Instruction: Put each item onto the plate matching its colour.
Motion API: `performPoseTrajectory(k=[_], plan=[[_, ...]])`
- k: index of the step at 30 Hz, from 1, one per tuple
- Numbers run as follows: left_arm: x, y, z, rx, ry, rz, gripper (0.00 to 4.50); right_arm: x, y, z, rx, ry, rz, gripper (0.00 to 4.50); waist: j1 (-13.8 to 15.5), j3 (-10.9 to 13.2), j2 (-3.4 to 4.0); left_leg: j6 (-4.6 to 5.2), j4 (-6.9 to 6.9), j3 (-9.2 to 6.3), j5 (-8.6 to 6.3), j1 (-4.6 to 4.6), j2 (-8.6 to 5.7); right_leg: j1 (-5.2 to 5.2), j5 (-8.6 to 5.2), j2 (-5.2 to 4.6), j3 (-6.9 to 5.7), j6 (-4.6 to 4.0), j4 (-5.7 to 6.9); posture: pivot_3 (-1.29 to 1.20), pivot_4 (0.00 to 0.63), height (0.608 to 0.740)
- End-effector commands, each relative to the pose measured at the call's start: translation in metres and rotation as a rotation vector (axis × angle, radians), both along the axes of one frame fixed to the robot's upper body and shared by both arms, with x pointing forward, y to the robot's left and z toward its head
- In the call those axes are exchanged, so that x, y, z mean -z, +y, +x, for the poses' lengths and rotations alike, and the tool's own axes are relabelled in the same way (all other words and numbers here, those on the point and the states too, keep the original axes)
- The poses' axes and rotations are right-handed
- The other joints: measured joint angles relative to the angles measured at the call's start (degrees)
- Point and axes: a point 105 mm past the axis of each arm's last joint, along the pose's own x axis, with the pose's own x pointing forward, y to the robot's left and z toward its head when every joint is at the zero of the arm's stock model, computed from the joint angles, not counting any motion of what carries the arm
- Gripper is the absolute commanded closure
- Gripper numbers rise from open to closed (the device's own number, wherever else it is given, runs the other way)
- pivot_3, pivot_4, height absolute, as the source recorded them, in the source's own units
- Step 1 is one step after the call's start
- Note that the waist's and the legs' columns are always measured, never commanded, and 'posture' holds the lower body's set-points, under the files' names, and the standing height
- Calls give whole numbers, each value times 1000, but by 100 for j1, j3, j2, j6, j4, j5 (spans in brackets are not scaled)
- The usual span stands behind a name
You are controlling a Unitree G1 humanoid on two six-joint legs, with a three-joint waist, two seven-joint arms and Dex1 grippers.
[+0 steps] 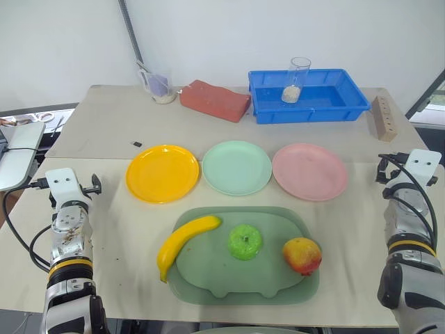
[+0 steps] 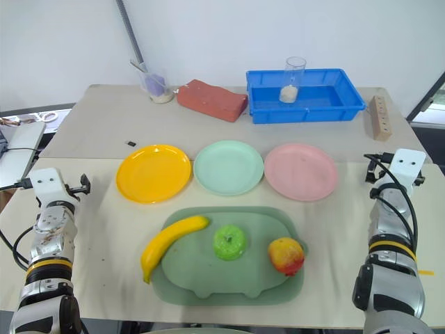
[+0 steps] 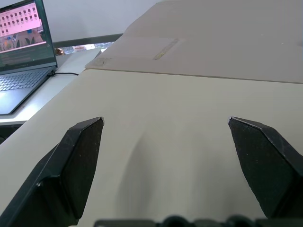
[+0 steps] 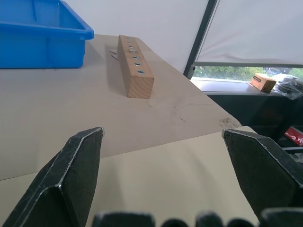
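A yellow banana (image 1: pixel 186 242), a green apple (image 1: pixel 245 241) and a red-and-yellow peach (image 1: pixel 302 255) lie in a row on the large green tray (image 1: pixel 208 282) at the table's front. The banana's lower end hangs over the tray's left rim. Behind the tray sit three bare plates: yellow (image 1: pixel 162 172), mint green (image 1: pixel 236 167) and pink (image 1: pixel 309 171). My left gripper (image 3: pixel 165 124) stands open above bare table far to the left of the tray. Far to the right, my right gripper (image 4: pixel 163 132) is open too, with nothing between its fingers.
At the back lie a red brick (image 1: pixel 215 99) and a blue bin (image 1: pixel 308 94) holding a clear cup (image 1: pixel 295 80). Another cup (image 1: pixel 160 85) stands back left. A wooden block with holes (image 4: pixel 136 66) sits at the right edge, and a laptop (image 3: pixel 23 52) lies off the table's left.
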Motion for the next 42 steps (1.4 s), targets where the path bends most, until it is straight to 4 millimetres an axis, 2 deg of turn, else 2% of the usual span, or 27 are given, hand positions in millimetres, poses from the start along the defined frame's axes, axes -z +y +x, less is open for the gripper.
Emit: performPoseTrajectory(k=[1, 4, 5, 7, 9, 12, 14, 16, 19, 21, 23, 25, 30, 35, 40, 42], plan=[[-27, 3, 0, 25, -70, 44, 0, -20, -7, -2, 5, -42, -43, 66, -1, 0, 0, 0, 0, 0, 0, 0, 0, 0, 0, 0, 0, 0, 0, 0, 150, 740], [-45, -7, 1, 126, -84, 105, 0, -21, -6, -1, -25, -29, -64, 66, -4, 1, -1, 0, 0, 1, 0, -2, 0, -2, 0, 0, 0, 0, 0, 0, 150, 740], [-52, -16, 2, 194, -94, 111, 0, -24, -4, 0, -48, -32, -63, 66, -8, 1, 0, 0, -1, 1, 0, -3, 0, -2, 0, 0, 0, 0, 0, 0, 150, 740], [-74, -53, 3, 457, -85, 187, 0, -38, 11, 10, -183, -31, -96, 66, -14, 3, 2, -1, -2, 1, 0, -1, 0, -1, 0, 0, 0, 0, 0, 0, 150, 740], [-86, -84, -3, 661, -54, 229, 0, -53, 25, 16, -313, -29, -122, 66, -13, 6, 13, -5, -4, 2, 2, -3, 0, -3, 0, 0, 1, -1, 0, 0, 150, 740], [-97, -116, -13, 862, -1, 235, 0, -70, 54, 20, -522, -8, -153, 66, -18, 7, 30, -10, -4, 3, 4, -1, 0, 0, 0, -1, 1, 0, -2, 0, 150, 740], [-104, -143, -25, 1025, 49, 241, 0, -81, 87, 16, -728, 12, -156, 66, -23, 9, 34, -9, -8, 2, 4, -1, 1, -2, 0, 0, 1, -1, -1, 0, 150, 740], [-106, -170, -40, 1184, 114, 238, 0, -90, 125, 4, -952, 43, -139, 66, -22, 10, 34, -8, -14, -1, 4, -5, 3, -7, 0, 4, 0, -1, 0, 0, 150, 740], [-100, -198, -63, 1359, 237, 230, 0, -94, 174, -22, -1226, 119, -130, 66, -15, 13, 32, -6, -13, -2, 2, -6, 4, -6, -1, 5, 0, -1, -3, 0, 150, 740], [-90, -212, -77, 1453, 338, 225, 0, -96, 212, -48, -1438, 181, -111, 66, -13, 19, 29, -6, -11, -1, 2, -6, 4, -7, -1, 4, 0, -1, -4, 0, 150, 740], [-82, -223, -85, 1512, 406, 228, 0, -99, 245, -75, -1614, 235, -95, 66, -6, 31, 21, -6, -10, -2, 2, -5, 5, -7, -3, 3, 1, -3, -5, 0, 150, 740], [-77, -230, -87, 1544, 451, 246, 0, -101, 269, -96, -1732, 279, -92, 66, 6, 37, 11, -5, -8, -5, 1, -5, 5, -12, -4, 3, 0, -5, -5, 0, 150, 740], [-62, -239, -94, 1594, 572, 280, 0, -102, 304, -135, -1897, 340, -115, 66, 47, 46, -7, -2, -3, -12, -2, -5, 5, -26, -7, 3, -4, -12, -13, 0, 150, 740], [-45, -244, -91, 1596, 635, 299, 0, -103, 321, -157, -1962, 366, -135, 66, 108, 53, -19, 4, -4, -12, -6, -6, 5, -27, -7, 2, -4, -14, -20, 0, 150, 740], [-32, -252, -88, 1611, 641, 327, 0, -108, 327, -163, -1954, 348, -155, 66, 135, 57, -29, 5, 0, -13, -6, -8, 5, -30, -7, 2, -4, -15, -20, 0, 150, 740], [-27, -251, -88, 1614, 651, 341, 546, -109, 327, -163, -1942, 344, -154, 0, 137, 58, -31, 6, -1, -14, -6, -8, 5, -30, -8, 3, -4, -18, -20, 0, 150, 740]])
